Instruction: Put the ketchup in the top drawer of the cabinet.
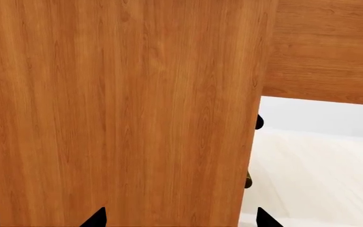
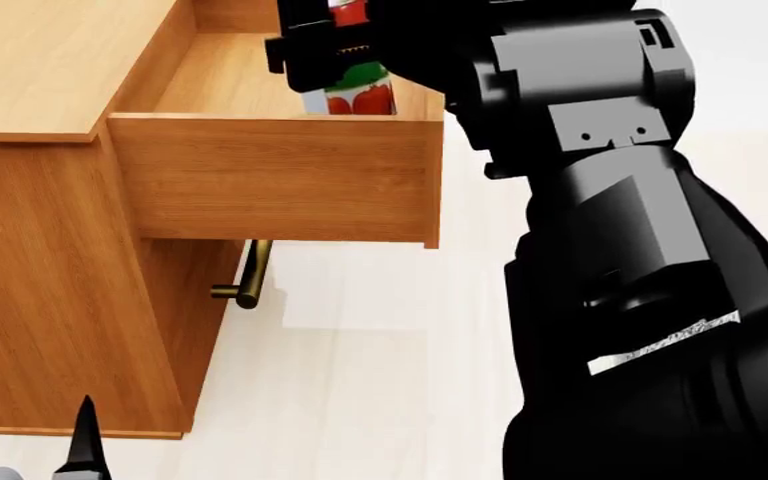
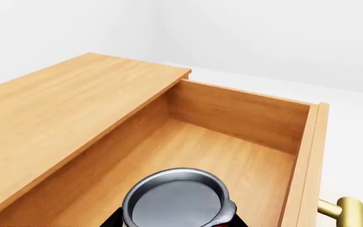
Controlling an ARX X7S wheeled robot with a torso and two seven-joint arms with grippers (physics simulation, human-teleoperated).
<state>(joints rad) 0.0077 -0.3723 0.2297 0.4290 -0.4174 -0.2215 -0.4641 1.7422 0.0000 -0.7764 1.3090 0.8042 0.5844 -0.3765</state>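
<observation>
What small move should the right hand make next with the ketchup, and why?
Probably lower the ketchup straight down to the floor of the top drawer, then open the right hand. The drawer is pulled out of the cabinet and looks empty below the can. In the head view the can, held in the hand, sits over the drawer opening; I cannot tell whether it touches the floor.

Open top drawer, bare floor

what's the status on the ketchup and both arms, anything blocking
Right gripper shut on the ketchup, held over the open top drawer. Left gripper open, idle beside the cabinet. Drawer interior bare, nothing blocking.
</observation>
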